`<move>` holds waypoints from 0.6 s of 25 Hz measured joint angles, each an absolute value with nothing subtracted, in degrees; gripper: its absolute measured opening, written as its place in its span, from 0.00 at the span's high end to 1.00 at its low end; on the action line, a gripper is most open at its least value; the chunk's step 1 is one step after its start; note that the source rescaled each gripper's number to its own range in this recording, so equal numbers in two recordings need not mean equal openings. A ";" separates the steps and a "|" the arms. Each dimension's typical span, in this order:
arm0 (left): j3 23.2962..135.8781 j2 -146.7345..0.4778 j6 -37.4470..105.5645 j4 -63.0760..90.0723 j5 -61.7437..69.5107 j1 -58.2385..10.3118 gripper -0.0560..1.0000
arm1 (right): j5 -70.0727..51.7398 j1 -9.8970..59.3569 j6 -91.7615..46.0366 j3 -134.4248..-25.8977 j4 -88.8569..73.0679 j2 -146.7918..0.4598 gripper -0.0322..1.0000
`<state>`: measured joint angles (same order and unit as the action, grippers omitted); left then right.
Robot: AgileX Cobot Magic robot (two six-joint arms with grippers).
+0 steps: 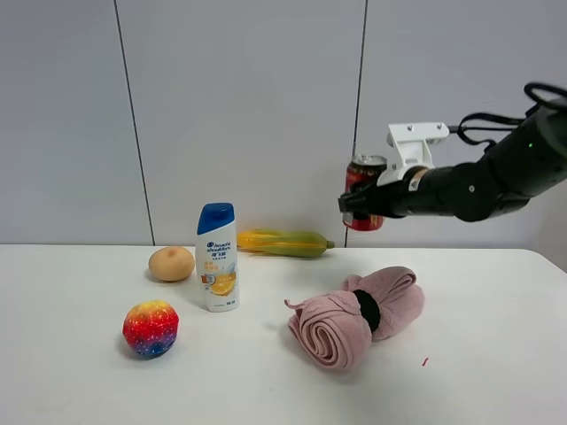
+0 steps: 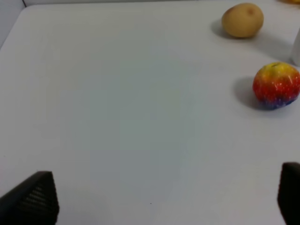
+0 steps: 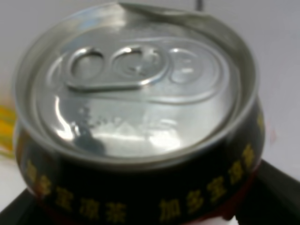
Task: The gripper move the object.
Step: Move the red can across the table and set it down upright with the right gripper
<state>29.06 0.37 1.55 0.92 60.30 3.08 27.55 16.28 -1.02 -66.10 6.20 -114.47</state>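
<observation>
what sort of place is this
Probably a robot lab bench: a white table against grey wall panels, unrelated props like a white blue-capped shampoo bottle and rolled pink towel, and a black right gripper holding a red metal can.

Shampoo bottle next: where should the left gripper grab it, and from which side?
Take the shampoo bottle on its white body just under the blue cap, left gripper coming in level from the high view's left. It stands upright and tall, so a side grasp likely suits it; staying high should clear the potato sitting low beside it.
</observation>
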 joint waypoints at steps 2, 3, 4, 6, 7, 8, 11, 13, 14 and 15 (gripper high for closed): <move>29.06 0.37 1.55 0.92 60.30 3.08 0.00 | 24.13 18.11 -1.02 -66.10 6.20 -111.19 0.96; 29.06 0.37 1.55 0.92 60.30 3.08 0.00 | 21.78 19.19 -1.02 -66.10 6.20 -109.83 0.96; 29.06 0.37 1.55 0.92 60.30 3.08 0.00 | 19.21 20.17 -1.02 -66.10 6.15 -108.23 0.96; 29.06 0.37 1.55 0.92 60.30 3.08 0.00 | 14.58 23.00 -1.02 -66.10 6.15 -104.88 0.96; 29.06 0.37 1.55 0.92 60.30 3.08 0.00 | 12.37 24.35 -1.02 -66.10 6.21 -103.51 0.96; 29.06 0.37 1.55 0.92 60.30 3.08 0.00 | 10.50 26.02 -1.02 -66.10 6.21 -101.85 0.96; 29.06 0.37 1.55 0.92 60.30 3.08 0.00 | 6.47 30.63 -0.97 -66.10 6.16 -97.42 0.96; 29.06 0.37 1.55 0.92 60.30 3.08 0.00 | 4.35 33.55 -0.78 -66.10 6.16 -94.76 0.96; 29.06 0.37 1.55 0.92 60.30 3.08 0.00 | 3.48 34.74 -0.76 -66.10 6.16 -93.85 0.96; 29.06 0.37 1.55 0.92 60.30 3.08 0.00 | 2.85 36.14 -0.71 -66.10 6.16 -92.99 0.96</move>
<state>29.06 0.37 1.55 0.92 60.30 3.08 2.85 36.14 -0.71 -66.10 6.16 -92.99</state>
